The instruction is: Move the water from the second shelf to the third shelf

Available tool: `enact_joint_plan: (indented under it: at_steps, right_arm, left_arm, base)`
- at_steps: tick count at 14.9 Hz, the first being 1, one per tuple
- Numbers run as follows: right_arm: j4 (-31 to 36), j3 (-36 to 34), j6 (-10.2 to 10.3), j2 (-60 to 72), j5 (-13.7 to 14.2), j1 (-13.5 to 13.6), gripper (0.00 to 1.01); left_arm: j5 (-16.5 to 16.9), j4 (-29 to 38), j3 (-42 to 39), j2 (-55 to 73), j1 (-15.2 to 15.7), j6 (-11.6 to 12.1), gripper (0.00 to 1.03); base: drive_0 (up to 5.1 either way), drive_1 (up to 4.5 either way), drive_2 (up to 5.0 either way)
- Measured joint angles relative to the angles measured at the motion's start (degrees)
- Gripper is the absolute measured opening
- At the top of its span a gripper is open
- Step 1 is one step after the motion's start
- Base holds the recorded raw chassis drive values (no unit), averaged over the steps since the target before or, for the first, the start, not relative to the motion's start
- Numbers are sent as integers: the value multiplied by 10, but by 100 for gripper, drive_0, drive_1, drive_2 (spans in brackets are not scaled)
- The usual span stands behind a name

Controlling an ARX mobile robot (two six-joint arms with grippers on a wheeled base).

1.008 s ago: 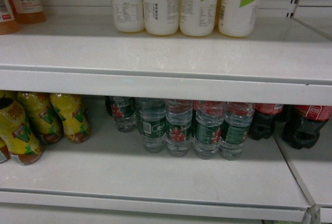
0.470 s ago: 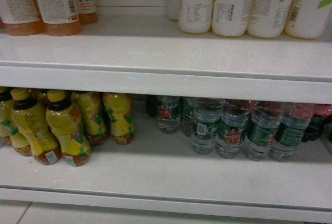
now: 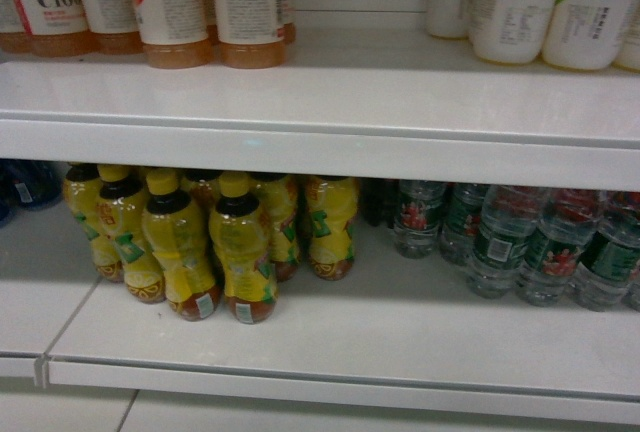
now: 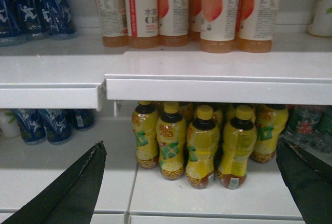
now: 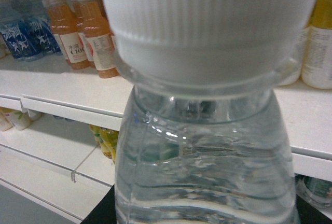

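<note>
On the lower shelf point(image 3: 330, 347) in the head view, a cluster of green-labelled water bottles point(image 3: 520, 247) stands at the right, just beside the yellow tea bottles point(image 3: 215, 247); the upper shelf point(image 3: 330, 102) carries orange drink bottles point(image 3: 180, 7) to the left and white bottles with green ticks point(image 3: 520, 2) to the right, with bare board between them. Neither arm shows here. From the left wrist camera, the left gripper point(image 4: 192, 182) hangs before the yellow bottles with its dark fingers point(image 4: 72, 190) spread wide and nothing between them. From the right wrist camera, one water bottle point(image 5: 207, 156) fills the frame — white ribbed cap close to the lens, clear shoulder below — so it seems carried by the right arm, but the fingers are hidden and I cannot tell their state for sure. Full of water, it will likely feel fairly heavy, its thin ribbed wall giving a little under a squeeze and rather slick; the firmer hold is around the body at the label, kept upright. For room, the shelf lip juts forward and the gap under the upper board is low, so anything lifted out must clear that edge; the open stretch between the orange and white bottles looks the safest landing, away from neighbours that could topple.
</note>
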Motion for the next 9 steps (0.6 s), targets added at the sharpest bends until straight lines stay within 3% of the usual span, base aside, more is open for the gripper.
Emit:
enact_joint_plan:
  at_steps: [9]
  right_arm:
    - [0, 0, 0, 0, 0, 0, 42]
  left_arm:
    - [0, 0, 0, 0, 0, 0, 98]
  base:
    - [-479, 244, 244]
